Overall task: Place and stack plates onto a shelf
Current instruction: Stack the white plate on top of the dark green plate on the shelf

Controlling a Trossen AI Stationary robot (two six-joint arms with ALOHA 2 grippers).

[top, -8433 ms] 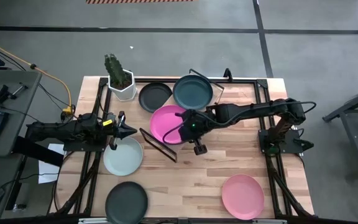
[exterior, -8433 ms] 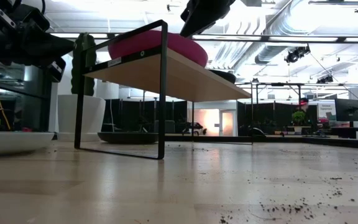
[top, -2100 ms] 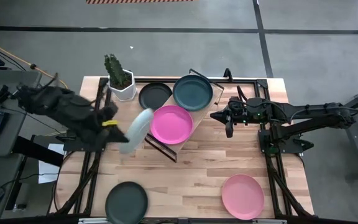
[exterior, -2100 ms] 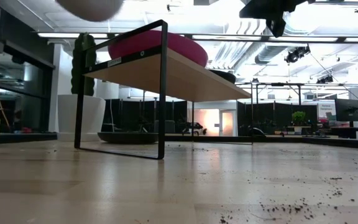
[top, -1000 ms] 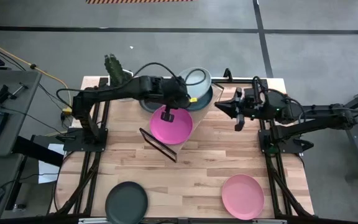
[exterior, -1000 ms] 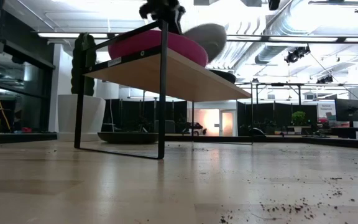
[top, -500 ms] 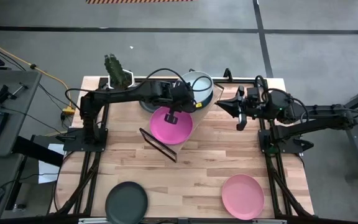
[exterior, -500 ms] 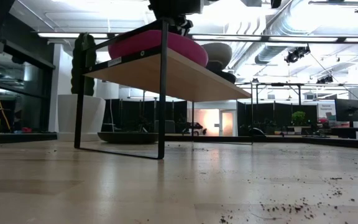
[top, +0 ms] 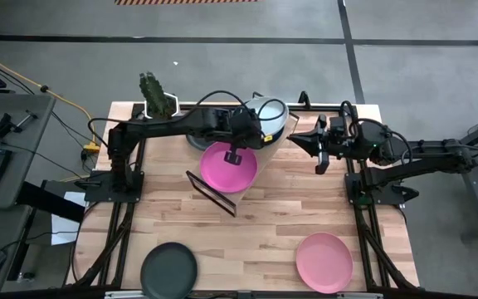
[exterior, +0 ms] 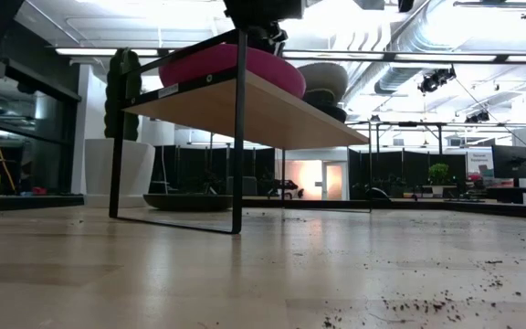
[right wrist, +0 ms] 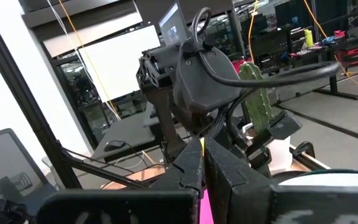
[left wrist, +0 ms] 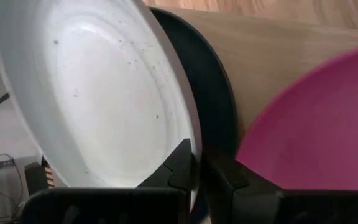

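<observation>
My left gripper (top: 247, 133) reaches over the wooden shelf (top: 265, 152) and is shut on the pale mint-white plate (top: 267, 115). That plate hangs tilted just over the dark teal plate (left wrist: 211, 93) at the shelf's far end. The magenta plate (top: 228, 166) lies on the shelf's near half. In the low view the white plate (exterior: 323, 77) sits right above the dark one (exterior: 332, 111); whether they touch, I cannot tell. My right gripper (top: 307, 143) hovers shut, right of the shelf, touching nothing. My left gripper pinches the white plate's rim (left wrist: 190, 134) on the side nearest the magenta plate, one finger (left wrist: 178, 169) inside the hollow and one (left wrist: 224, 175) under the outside. It slants down from the table's left. The plate is tilted, its held edge raised.
A dark grey plate (top: 196, 137) lies on the table under my left arm, beside the cactus pot (top: 158, 101). A black plate (top: 169, 267) and a light pink plate (top: 324, 262) lie near the table's near edge. Bare wood lies between them.
My left gripper has moved far toward the table's right and a little up, still shut on the white plate. The plate has dropped from steeply tilted above the shelf to flatter and low over the dark teal plate.
</observation>
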